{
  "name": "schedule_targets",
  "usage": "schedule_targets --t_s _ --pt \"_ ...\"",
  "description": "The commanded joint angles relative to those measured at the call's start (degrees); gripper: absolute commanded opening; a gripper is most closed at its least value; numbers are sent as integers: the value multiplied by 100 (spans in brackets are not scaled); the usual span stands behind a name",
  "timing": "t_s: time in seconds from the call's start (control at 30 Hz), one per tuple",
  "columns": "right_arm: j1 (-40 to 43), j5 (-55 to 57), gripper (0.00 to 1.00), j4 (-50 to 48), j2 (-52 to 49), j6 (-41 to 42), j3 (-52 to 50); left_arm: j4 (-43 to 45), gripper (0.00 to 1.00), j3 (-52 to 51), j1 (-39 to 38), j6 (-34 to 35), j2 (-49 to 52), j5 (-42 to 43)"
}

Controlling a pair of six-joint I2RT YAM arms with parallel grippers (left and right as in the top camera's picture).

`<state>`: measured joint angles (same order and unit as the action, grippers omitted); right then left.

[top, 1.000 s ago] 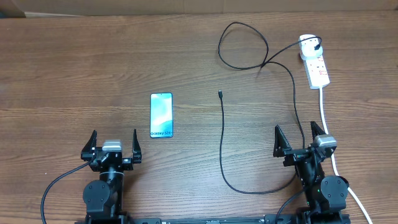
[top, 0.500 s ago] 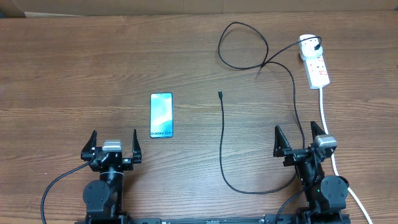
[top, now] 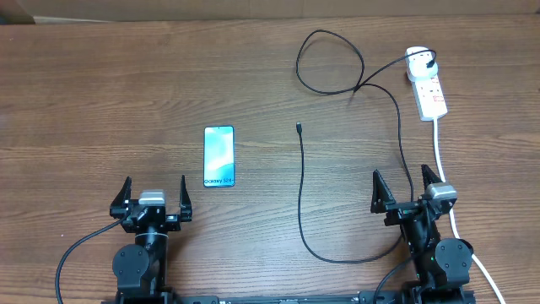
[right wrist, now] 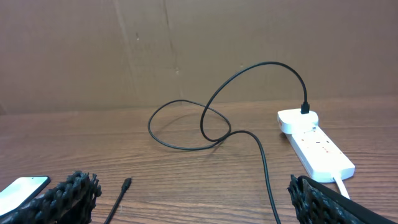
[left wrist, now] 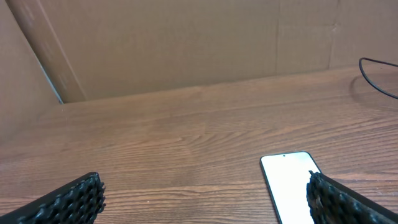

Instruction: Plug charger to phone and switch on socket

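While both arms sit at the near edge of the worktop [top: 101,93], the overhead view shows the left end effector [top: 155,181] and the right end effector [top: 402,173] with fingers spread wide, gripping nothing. The phone [top: 218,156] lies screen-up ahead of the left one. The charger [top: 302,194] loops across the middle, its connector tip [top: 299,127] well apart from the phone. The socket [top: 429,89] lies at the far right. From the left wrist, the phone sits near the right-hand finger. From the right wrist, the charger's plug [right wrist: 305,109] stands in the socket's far end.
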<state>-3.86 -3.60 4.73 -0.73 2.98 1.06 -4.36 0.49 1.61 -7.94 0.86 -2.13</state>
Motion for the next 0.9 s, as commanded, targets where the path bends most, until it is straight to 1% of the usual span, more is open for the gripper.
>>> schedule_targets --t_s 0.0,0.87 --pt "-37 55 100 -22 57 -7 -61 7 100 -20 35 -87 -46 50" --pt "-37 55 100 -22 57 -7 -61 55 99 -17 35 -81 -46 70"
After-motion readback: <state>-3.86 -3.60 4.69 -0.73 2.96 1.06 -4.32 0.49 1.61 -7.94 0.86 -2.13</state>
